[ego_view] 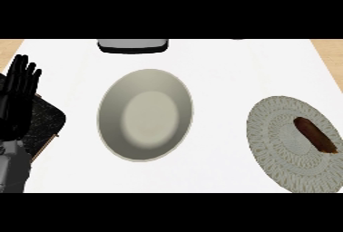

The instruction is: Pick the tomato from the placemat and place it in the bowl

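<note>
I see my left hand (20, 90) at the left edge, open, fingers straight up, holding nothing; my right hand is out of view; the bowl (145, 114) sits mid-table (227, 63); on the placemat (281, 145) at right lies an elongated brown item (315, 134), well apart from the bowl.

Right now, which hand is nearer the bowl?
Left. The left hand rests open, fingers up, at the view's left edge, apart from the bowl and to its left. The right hand is not in view.
</note>
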`<act>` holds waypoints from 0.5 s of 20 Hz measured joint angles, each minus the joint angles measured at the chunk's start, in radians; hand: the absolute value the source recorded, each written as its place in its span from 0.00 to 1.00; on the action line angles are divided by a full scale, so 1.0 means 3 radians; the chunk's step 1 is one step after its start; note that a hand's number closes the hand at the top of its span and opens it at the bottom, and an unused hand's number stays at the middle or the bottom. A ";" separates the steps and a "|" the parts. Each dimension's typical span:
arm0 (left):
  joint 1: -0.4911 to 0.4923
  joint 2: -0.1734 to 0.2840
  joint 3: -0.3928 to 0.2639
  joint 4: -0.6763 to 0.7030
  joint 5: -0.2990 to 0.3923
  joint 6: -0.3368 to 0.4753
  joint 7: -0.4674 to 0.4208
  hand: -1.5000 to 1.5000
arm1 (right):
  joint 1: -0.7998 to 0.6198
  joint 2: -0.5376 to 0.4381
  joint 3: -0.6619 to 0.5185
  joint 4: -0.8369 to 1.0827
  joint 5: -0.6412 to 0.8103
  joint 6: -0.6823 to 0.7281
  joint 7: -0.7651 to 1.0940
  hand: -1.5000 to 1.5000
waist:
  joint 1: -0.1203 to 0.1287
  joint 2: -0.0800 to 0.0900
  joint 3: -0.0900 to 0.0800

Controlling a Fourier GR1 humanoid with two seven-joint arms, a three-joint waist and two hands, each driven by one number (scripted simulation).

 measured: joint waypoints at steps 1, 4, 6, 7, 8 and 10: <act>-0.0006 0.0003 0.0001 0.0012 -0.0001 -0.0008 -0.0014 0.50 | -0.0056 0.0091 -0.0008 -0.0074 -0.0102 0.0078 0.0117 1.00 | -0.0001 -0.0001 -0.0001; -0.0007 0.0016 0.0021 -0.0005 0.0025 -0.0022 0.0029 0.50 | -0.0183 0.0303 -0.0052 -0.0383 -0.0431 0.0367 0.0556 1.00 | -0.0009 -0.0005 -0.0001; -0.0026 -0.0004 0.0003 0.0014 0.0002 -0.0009 0.0012 0.50 | -0.0340 0.0473 -0.0008 -0.0513 -0.0592 0.0481 0.0909 1.00 | -0.0003 -0.0003 -0.0002; -0.0011 -0.0027 -0.0013 0.0007 -0.0007 -0.0003 -0.0001 0.50 | -0.0430 0.0546 0.0008 -0.0570 -0.0683 0.0546 0.1105 1.00 | 0.0000 -0.0003 -0.0002; -0.0047 0.0004 0.0006 0.0024 0.0003 -0.0014 0.0027 0.50 | -0.0521 0.0641 0.0045 -0.0629 -0.0759 0.0585 0.1309 1.00 | 0.0001 -0.0004 -0.0002; -0.0044 0.0009 0.0011 0.0013 0.0007 -0.0020 0.0042 0.50 | -0.0652 0.0826 0.0116 -0.0757 -0.0889 0.0612 0.1686 1.00 | 0.0007 -0.0003 -0.0002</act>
